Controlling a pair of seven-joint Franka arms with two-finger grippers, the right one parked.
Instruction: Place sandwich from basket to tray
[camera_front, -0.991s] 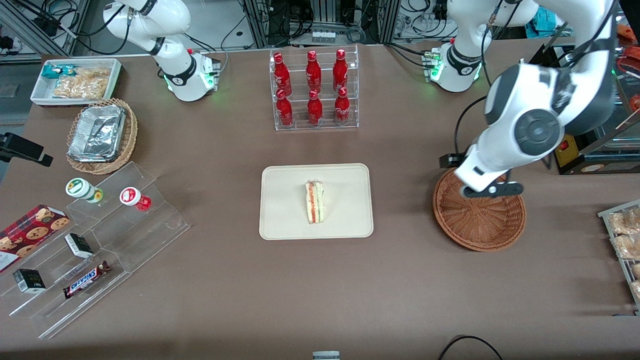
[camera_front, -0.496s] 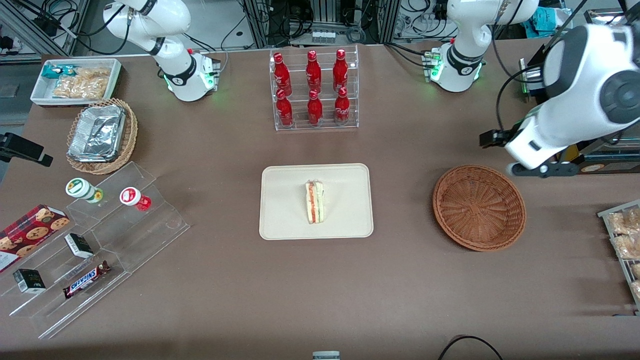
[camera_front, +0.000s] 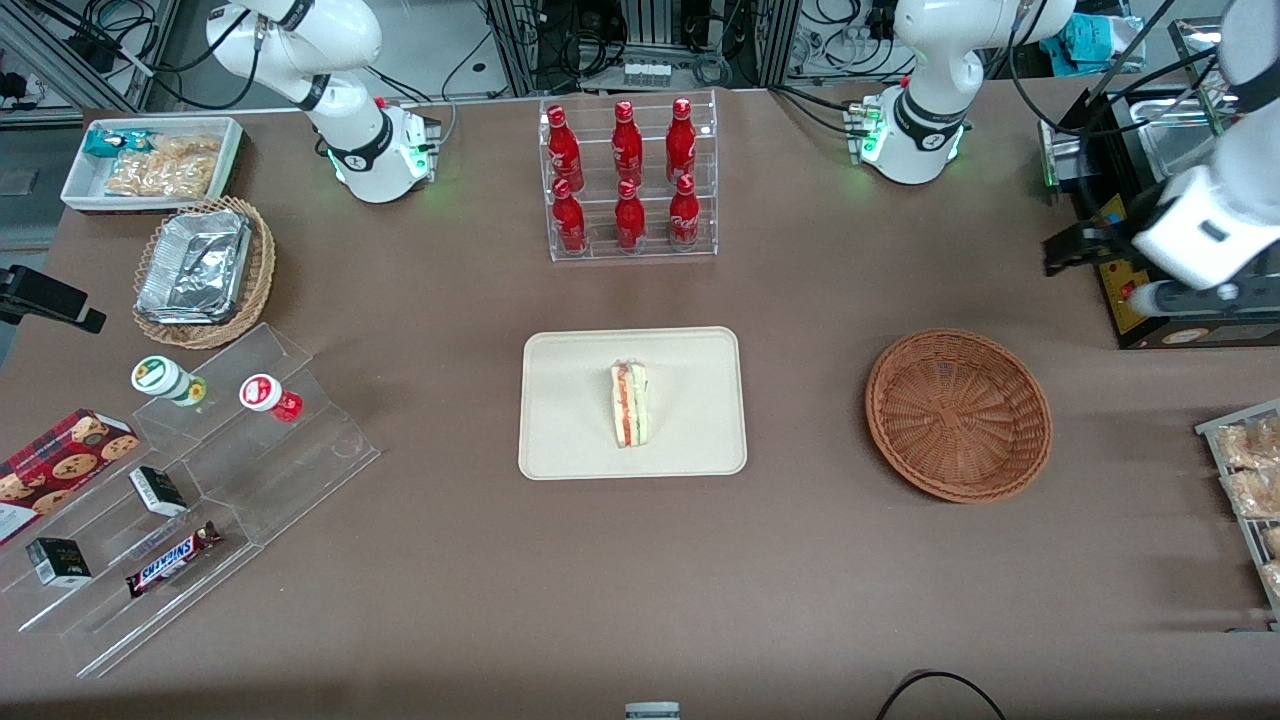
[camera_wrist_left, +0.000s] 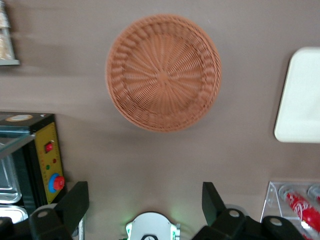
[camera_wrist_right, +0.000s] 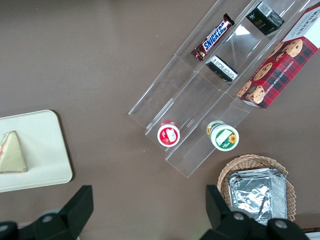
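- Left arm (camera_front: 1200, 235): glossy white rounded shell links, dark grey bands at the joints.
- Base (camera_front: 912, 150): white dome shape with a black ring around it. Green status lights glow on its side, next to a small connector block.
- Cables (camera_front: 1100, 65): black, looping loose along the upper links.
- Gripper (camera_wrist_left: 145, 192): matte black, sits high over the working arm's end of the table (camera_front: 800, 560). Two blocky wedge fingers (camera_wrist_left: 77, 200) set wide apart. Round silver screw heads on the finger mounts.
- Base from above: white round housing with a green light.
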